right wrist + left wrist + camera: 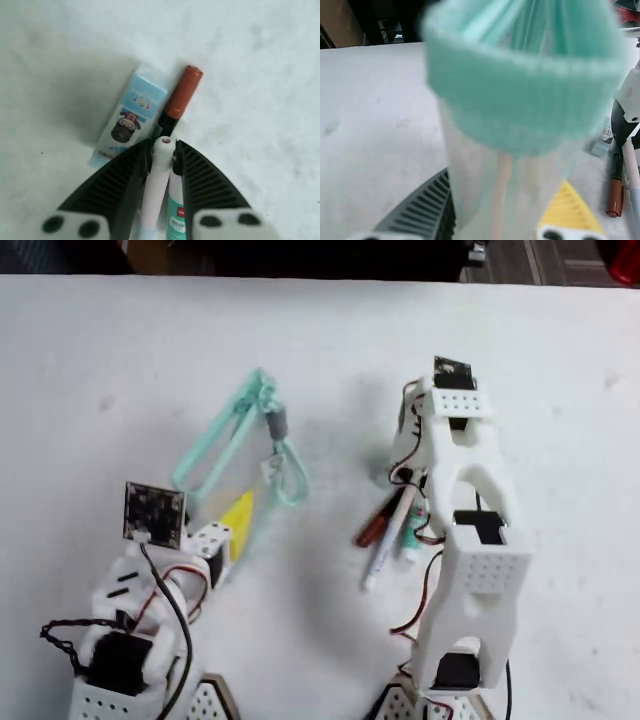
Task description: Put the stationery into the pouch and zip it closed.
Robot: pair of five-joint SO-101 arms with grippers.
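The pouch (228, 435), clear with mint-green edging, lies on the table with a grey tab (277, 421) and a mint loop (291, 476). My left gripper (232, 528) is shut on its near corner. Up close, the clear pouch wall (485, 170) sits between the grey and yellow fingers (567, 210). My right gripper (165, 150) is shut on a white pen (159, 172) beside a green-labelled tube (176, 212). A red-capped marker (181, 95) lies just under its tips, and a blue eraser (129, 116) lies beside it. From above, the marker (380, 525), the pen (385, 552) and the right gripper (405, 512) show.
The white table (130, 360) has free room to the left and beyond the pouch. Its far edge (300, 278) meets a dark background. Both arm bases and their cables stand at the near edge.
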